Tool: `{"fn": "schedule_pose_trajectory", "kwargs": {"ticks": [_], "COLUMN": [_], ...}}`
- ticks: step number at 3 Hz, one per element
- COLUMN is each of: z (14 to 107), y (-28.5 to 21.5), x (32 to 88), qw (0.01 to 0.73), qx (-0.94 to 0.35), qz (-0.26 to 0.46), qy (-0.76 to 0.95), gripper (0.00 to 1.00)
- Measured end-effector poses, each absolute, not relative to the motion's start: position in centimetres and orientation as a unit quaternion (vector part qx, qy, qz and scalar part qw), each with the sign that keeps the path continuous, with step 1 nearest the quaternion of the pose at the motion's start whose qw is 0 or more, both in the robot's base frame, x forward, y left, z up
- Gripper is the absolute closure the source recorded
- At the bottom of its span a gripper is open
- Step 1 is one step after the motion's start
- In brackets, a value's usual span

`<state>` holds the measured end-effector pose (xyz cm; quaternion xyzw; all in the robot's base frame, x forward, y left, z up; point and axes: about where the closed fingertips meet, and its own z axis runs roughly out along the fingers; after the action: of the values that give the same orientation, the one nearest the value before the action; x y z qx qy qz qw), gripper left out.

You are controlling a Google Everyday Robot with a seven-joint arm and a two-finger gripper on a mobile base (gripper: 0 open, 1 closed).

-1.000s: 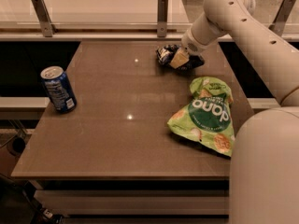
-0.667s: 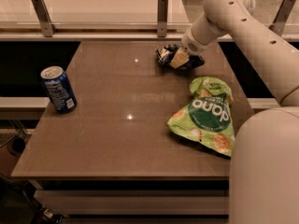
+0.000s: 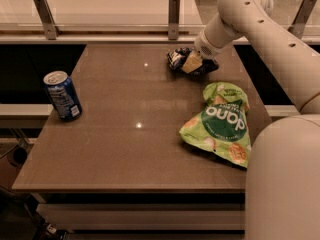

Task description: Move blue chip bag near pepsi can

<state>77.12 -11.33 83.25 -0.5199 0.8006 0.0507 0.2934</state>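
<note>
One blue chip bag (image 3: 175,58) lies lengthwise left-right under the gripper (image 3: 194,62), grip unclear.

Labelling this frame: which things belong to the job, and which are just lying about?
Job: blue chip bag, far side of the table, gripper down on it; pepsi can, upright at left edge.
Lying about: green chip bag, flat near right edge.

Crinkly foil blue chip bag (image 3: 177,59) at the tool (image 3: 193,63), on glossy table (image 3: 125,99).
</note>
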Motion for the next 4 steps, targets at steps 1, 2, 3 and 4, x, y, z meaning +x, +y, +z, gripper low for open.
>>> {"fn": "schedule_pose_trajectory", "kwargs": {"ticks": [1, 2, 3, 4], "z": [83.26, 83.26, 83.27, 83.28], "y": [-11.32, -11.32, -11.32, -11.32], "x": [77.11, 77.12, 77.12, 77.12], "qw": [0.293, 0.293, 0.293, 0.293], "qx": [-0.520, -0.520, -0.520, -0.520], "qz": [0.051, 0.051, 0.051, 0.051], "qy": [0.801, 0.801, 0.801, 0.801], "gripper": [1.00, 1.00, 1.00, 1.00]}}
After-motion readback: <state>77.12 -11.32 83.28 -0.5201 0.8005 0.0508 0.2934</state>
